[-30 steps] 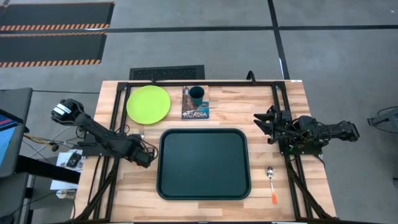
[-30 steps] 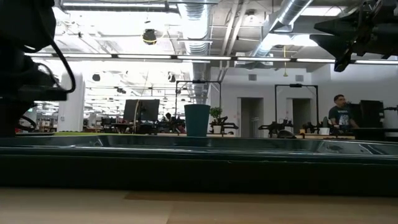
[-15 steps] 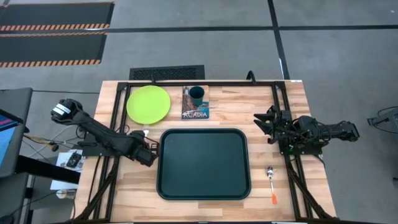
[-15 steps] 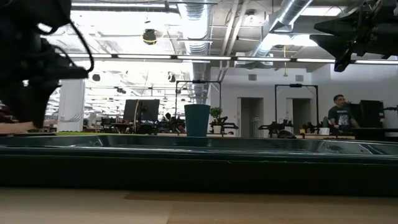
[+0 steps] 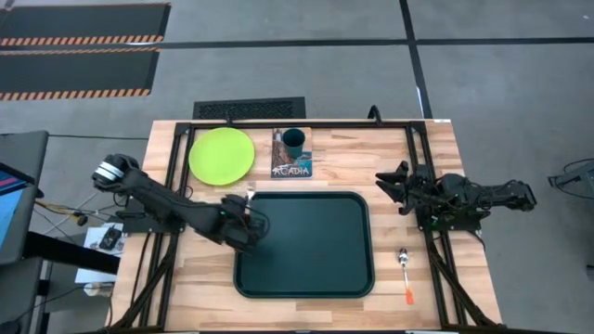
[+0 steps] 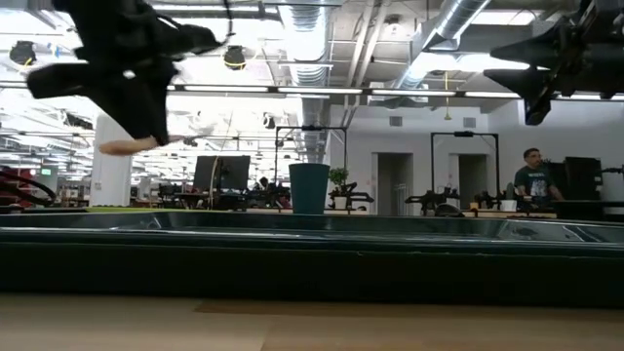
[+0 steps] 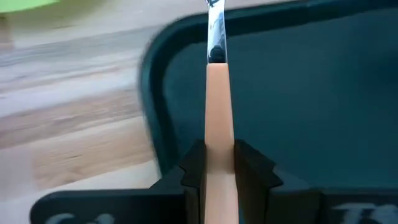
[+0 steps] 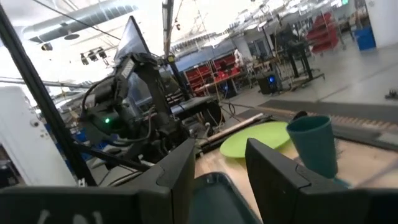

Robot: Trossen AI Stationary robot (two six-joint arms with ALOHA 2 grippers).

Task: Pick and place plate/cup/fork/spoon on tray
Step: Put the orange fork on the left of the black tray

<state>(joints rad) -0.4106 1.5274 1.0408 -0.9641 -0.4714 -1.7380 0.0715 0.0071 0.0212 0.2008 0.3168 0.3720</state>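
**Fork carried over the tray's corner**

The left jaws (image 7: 219, 168) are clamped on the fork (image 7: 217, 124), pinching its peach handle on both sides with the tines leading forward. In the overhead view the left jaws (image 5: 249, 221) hang over the tray (image 5: 348, 269) at its left rim near the back corner, lifted clear of it, which suits a release onto the tray floor. The right jaws (image 5: 390, 182) wait parted and empty above the worktop (image 5: 353, 162) to the tray's right.

The plate (image 5: 222, 154) lies on the wooden worktop behind the tray. The cup (image 5: 293, 141) stands on the Acadia book (image 5: 292, 165) just beside the plate. The spoon (image 5: 406, 274) lies to the right of the tray. Beyond is a bright open workshop; a person (image 6: 532, 177) is far off.
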